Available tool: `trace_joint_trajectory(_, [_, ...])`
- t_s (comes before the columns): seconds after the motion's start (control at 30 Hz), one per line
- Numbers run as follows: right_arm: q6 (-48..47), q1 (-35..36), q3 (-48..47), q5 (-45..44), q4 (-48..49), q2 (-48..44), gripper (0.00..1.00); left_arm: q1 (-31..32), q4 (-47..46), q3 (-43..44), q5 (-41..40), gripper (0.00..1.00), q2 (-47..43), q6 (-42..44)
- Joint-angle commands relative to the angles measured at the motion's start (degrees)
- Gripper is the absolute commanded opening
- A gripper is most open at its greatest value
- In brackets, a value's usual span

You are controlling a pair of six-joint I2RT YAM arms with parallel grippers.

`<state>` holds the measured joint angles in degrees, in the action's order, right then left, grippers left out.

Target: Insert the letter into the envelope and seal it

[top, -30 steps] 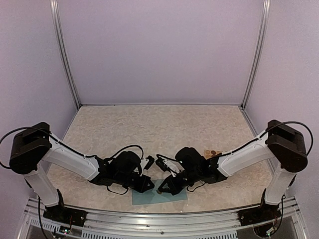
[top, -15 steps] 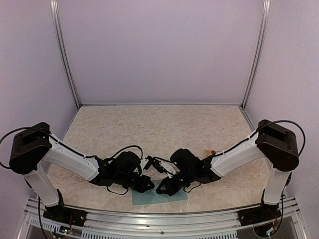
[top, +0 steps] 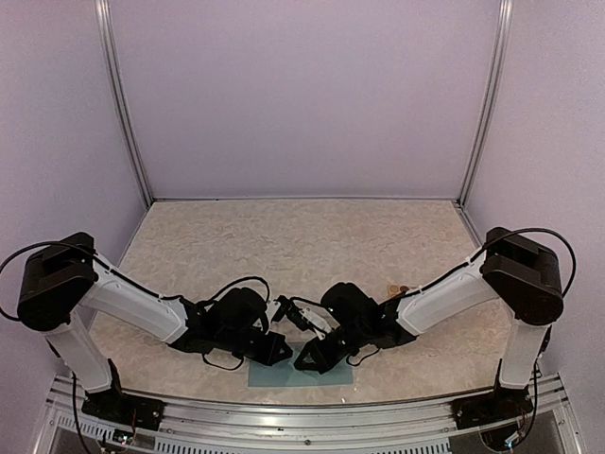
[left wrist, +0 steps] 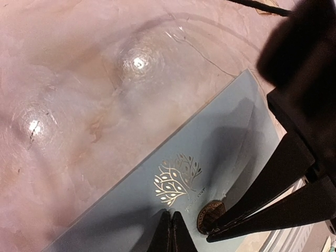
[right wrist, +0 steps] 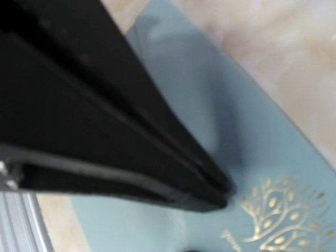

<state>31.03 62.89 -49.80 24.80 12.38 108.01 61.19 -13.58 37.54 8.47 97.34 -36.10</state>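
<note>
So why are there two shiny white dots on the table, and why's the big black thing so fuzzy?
Left wrist view: the dots are glare from lights on the glossy table. Right wrist view: the black shut jaws sit close to the lens, so they blur; the gold tree on the envelope is soft too.

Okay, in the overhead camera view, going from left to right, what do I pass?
left arm's black elbow → left fingers → right fingers → sheet of round stickers → right arm's black elbow
</note>
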Motion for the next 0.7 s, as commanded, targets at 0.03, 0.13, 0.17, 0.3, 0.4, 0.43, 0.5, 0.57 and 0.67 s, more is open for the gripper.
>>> trace_joint_trajectory(0.03, [-0.2,0.9,0.6,3.2,-0.2,1.3,0.0,0.8,3.2,-1.9,-0.6,0.01,0.4,1.1])
trace_joint_trajectory(0.13, [-0.3,0.9,1.0,3.5,-0.9,-0.2,0.0,0.8,3.2,-1.9,-0.5,0.01,0.3,1.0])
trace_joint_trajectory(0.17, [-0.4,0.9,1.1,3.3,-1.3,-0.6,0.0,0.8,3.1,-1.9,-0.5,0.01,0.3,1.0])
trace_joint_trajectory(0.3, [0.0,0.9,2.1,3.2,-0.9,-3.3,0.0,0.8,3.1,-2.0,-0.5,0.01,0.2,1.2])
trace_joint_trajectory(0.4, [0.8,0.8,2.5,1.5,0.0,-5.1,0.0,0.8,3.1,-2.1,-0.5,0.01,0.1,1.2])
trace_joint_trajectory(0.43, [1.3,0.7,2.6,0.7,0.3,-5.5,0.0,0.8,3.0,-2.2,-0.4,0.01,0.0,1.2])
trace_joint_trajectory(0.5, [1.8,0.3,2.6,0.0,1.0,-5.6,0.0,0.9,3.0,-2.2,-0.3,0.01,0.0,1.2])
trace_joint_trajectory(0.57, [2.3,-0.1,2.6,-0.4,1.4,-5.1,0.0,0.8,3.0,-2.2,-0.4,0.01,-0.1,1.2])
trace_joint_trajectory(0.67, [2.4,-0.3,1.9,-0.8,0.9,-3.8,0.0,0.8,3.0,-2.2,-0.3,0.01,-0.1,1.3])
